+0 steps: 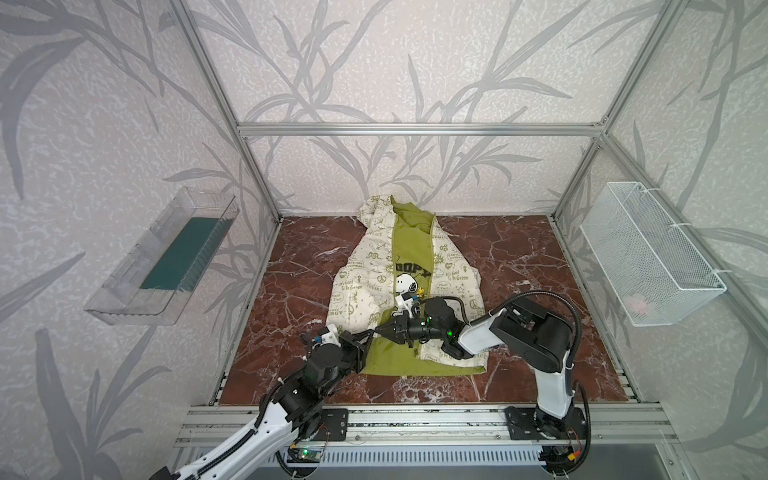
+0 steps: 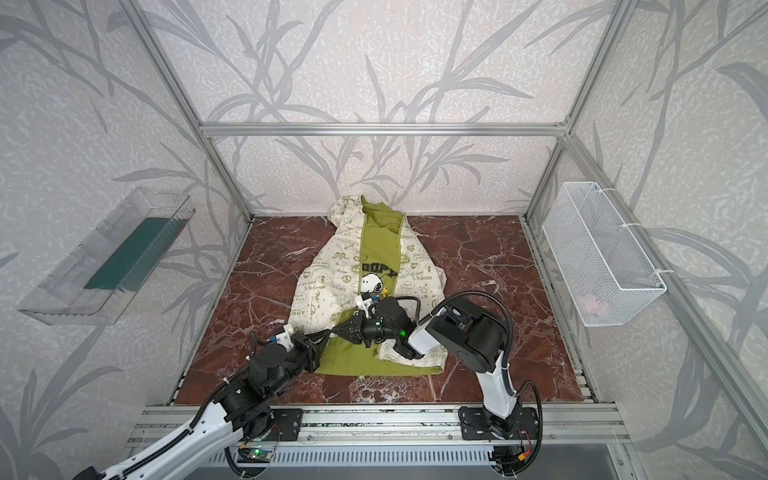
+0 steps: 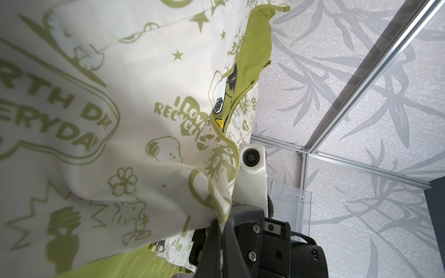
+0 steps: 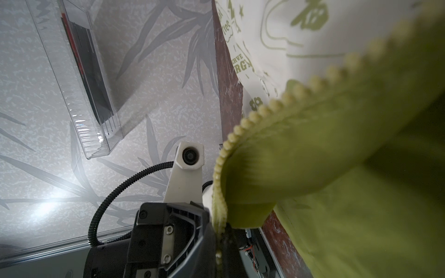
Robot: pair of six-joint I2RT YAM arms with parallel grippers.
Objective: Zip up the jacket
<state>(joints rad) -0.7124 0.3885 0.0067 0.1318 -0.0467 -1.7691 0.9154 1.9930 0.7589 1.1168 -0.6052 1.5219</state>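
The jacket (image 1: 365, 266) (image 2: 332, 270) lies unzipped on the marble table, cream fronts spread and olive lining showing. At its lower front edge my two grippers meet tip to tip. My left gripper (image 1: 368, 333) (image 2: 327, 333) is shut on a lifted fold of cream printed fabric (image 3: 207, 192), pinched between its jaws (image 3: 221, 228). From the opposite side my right gripper (image 1: 379, 329) (image 2: 335, 330) is shut on the zipper edge, whose pale teeth (image 4: 260, 110) run down into its jaws (image 4: 219, 235). A small metal zipper pull (image 3: 160, 247) hangs just beyond.
A clear plastic bin (image 1: 166, 257) hangs on the left wall and a white wire basket (image 1: 648, 253) on the right. Aluminium frame posts stand at the table's back corners. A metal rail (image 1: 415, 419) carrying both arm bases runs along the front edge.
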